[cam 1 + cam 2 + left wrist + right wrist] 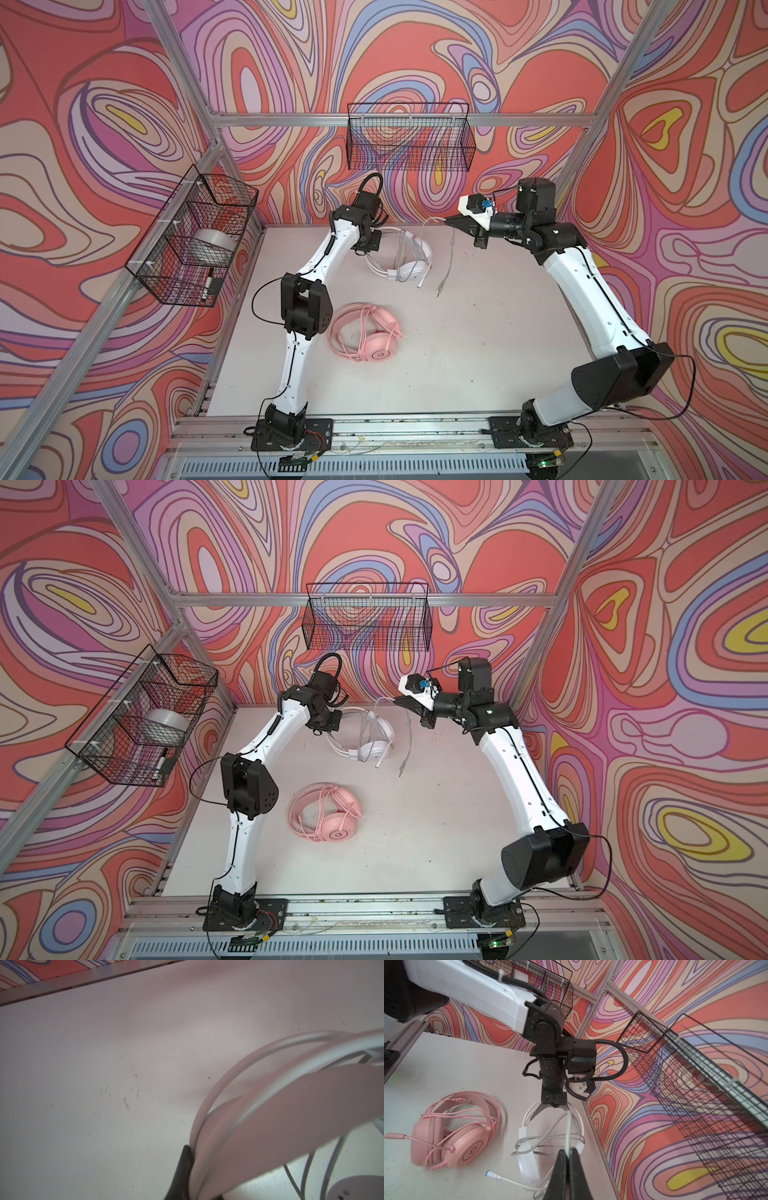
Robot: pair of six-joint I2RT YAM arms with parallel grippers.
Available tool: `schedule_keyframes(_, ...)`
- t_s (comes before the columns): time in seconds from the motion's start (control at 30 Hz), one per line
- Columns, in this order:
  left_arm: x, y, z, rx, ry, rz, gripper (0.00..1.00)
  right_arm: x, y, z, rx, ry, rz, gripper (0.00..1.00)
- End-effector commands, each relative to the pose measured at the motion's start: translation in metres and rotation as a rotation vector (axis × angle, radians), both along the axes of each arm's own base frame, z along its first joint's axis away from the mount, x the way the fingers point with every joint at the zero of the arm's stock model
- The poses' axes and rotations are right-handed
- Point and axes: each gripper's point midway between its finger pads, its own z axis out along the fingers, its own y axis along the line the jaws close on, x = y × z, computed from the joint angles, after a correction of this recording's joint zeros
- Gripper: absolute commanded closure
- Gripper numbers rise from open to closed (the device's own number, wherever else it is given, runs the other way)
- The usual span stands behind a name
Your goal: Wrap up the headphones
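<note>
The white headphones (409, 268) (374, 748) are held up over the back of the table. My left gripper (370, 245) (191, 1152) is shut on their headband (291, 1118), which hides one finger. My right gripper (446, 220) (568, 1150) is raised to their right and shut on their grey cable (568, 1130). From the jaws one strand of the cable drops to the headset. Another strand hangs down to a plug (438, 293) near the table. The pink headphones (370, 340) (332, 823) (456, 1138) lie nearer the front, their pink cable wound round them, with no gripper touching.
A black wire basket (409, 137) hangs on the back wall above the white headset. A second basket (191, 237) on the left wall holds a tape roll and a marker. The white headset's mic boom (508, 1181) sticks out over the table (478, 332).
</note>
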Motion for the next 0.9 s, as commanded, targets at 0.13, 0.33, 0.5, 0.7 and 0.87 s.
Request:
schedule_keyframes(0.13, -0.025, -0.028, 0.049, -0.027, -0.053, -0.172, 1.00, 0.057, -0.024, -0.014, -0.014, 0.104, -0.191, 1.00)
schedule_keyframes(0.33, -0.039, -0.042, 0.048, -0.028, -0.033, -0.235, 1.00, 0.080, -0.027, -0.038, -0.006, 0.210, -0.234, 1.00)
schedule_keyframes(0.5, -0.048, -0.053, 0.049, -0.062, -0.013, -0.277, 1.00, 0.100, -0.040, -0.050, 0.020, 0.261, -0.316, 1.00)
schedule_keyframes(0.7, -0.063, -0.066, 0.054, -0.094, -0.010, -0.347, 1.00, 0.135, -0.065, -0.081, 0.052, 0.382, -0.469, 1.00)
schedule_keyframes(0.87, -0.075, -0.078, 0.061, -0.158, -0.018, -0.398, 1.00, 0.141, -0.065, -0.120, 0.028, 0.503, -0.482, 1.00)
